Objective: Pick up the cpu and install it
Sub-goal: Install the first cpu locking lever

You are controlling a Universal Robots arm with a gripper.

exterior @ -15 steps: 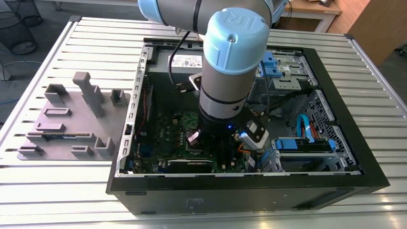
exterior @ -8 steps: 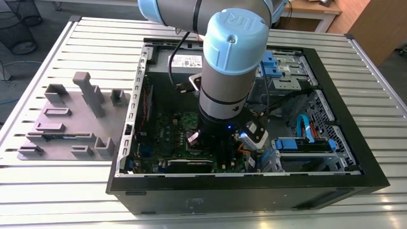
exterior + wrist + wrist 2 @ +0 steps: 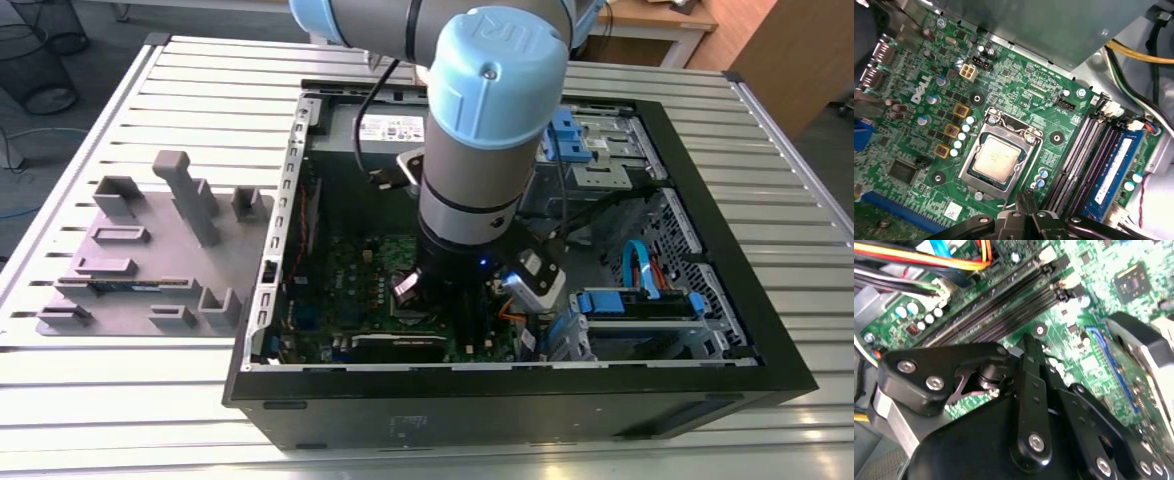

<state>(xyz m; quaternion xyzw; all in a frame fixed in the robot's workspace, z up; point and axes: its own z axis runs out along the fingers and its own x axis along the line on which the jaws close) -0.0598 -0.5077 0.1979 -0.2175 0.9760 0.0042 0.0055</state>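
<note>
One cpu (image 3: 996,161), four memory slots (image 3: 1089,160), two memory sticks (image 3: 1115,165).

Markings entry
You have white lettering (image 3: 920,90) on the motherboard (image 3: 1019,95), and a printed label (image 3: 391,128) on the power supply (image 3: 340,128).

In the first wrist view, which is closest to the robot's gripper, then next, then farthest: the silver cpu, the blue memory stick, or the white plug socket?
Measured from the gripper in the first wrist view:
1. The cpu, sitting in its socket frame just past the tips.
2. The blue memory stick, off to one side in its slot.
3. The white plug socket, beyond the cpu.
</note>
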